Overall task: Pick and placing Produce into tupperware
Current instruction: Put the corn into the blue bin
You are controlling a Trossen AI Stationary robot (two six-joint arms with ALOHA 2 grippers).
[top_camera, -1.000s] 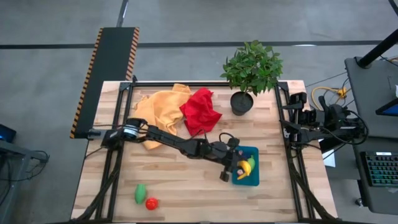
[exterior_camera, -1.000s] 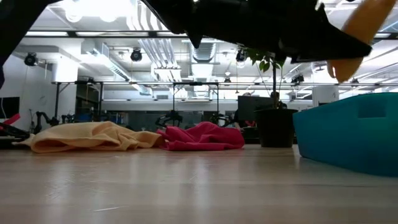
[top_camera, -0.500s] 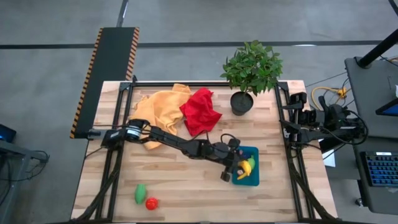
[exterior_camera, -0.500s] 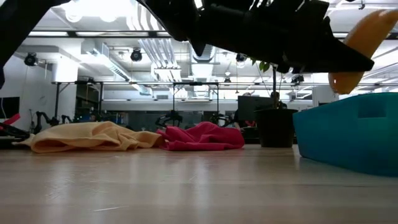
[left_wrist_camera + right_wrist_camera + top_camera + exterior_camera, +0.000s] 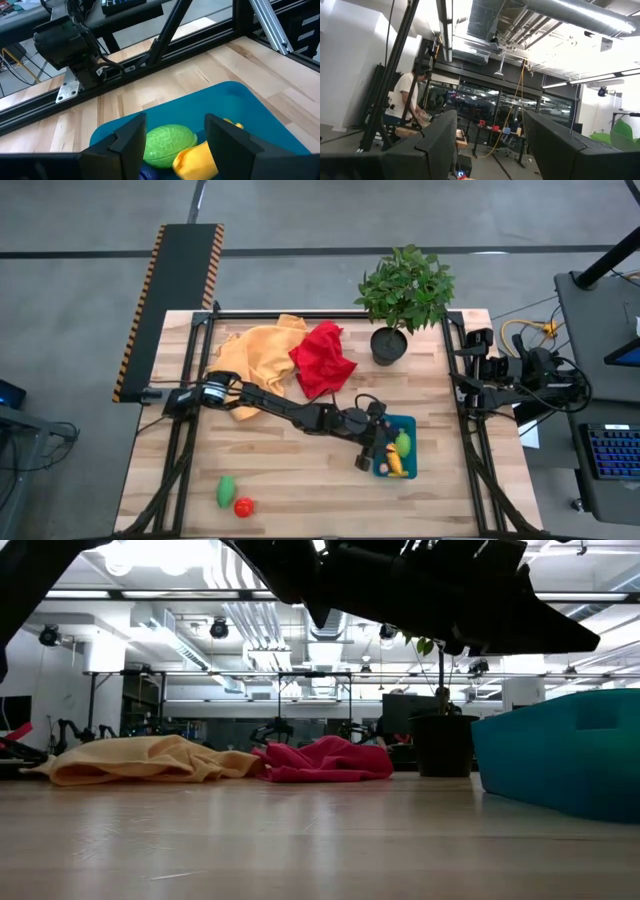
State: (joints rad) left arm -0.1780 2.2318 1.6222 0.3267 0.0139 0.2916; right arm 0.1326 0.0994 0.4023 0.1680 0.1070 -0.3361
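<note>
**Q:** Where do you have the left gripper [image 5: 378,452], and what is it doing?

**A:** Over the near-left edge of the blue container [image 5: 407,423]. Your fingers [image 5: 131,137] stand apart with nothing between them. The banana [image 5: 197,160] lies in the container beside a green piece [image 5: 168,144].

**Q:** What else do you see on the table?

**A:** Another green piece [image 5: 226,490] and a red tomato [image 5: 243,506] sit together at the near left, well apart from the container.

**Q:** The right gripper [image 5: 490,145]?

**A:** Parked off the table's right side, fingers partly open, empty.
</note>
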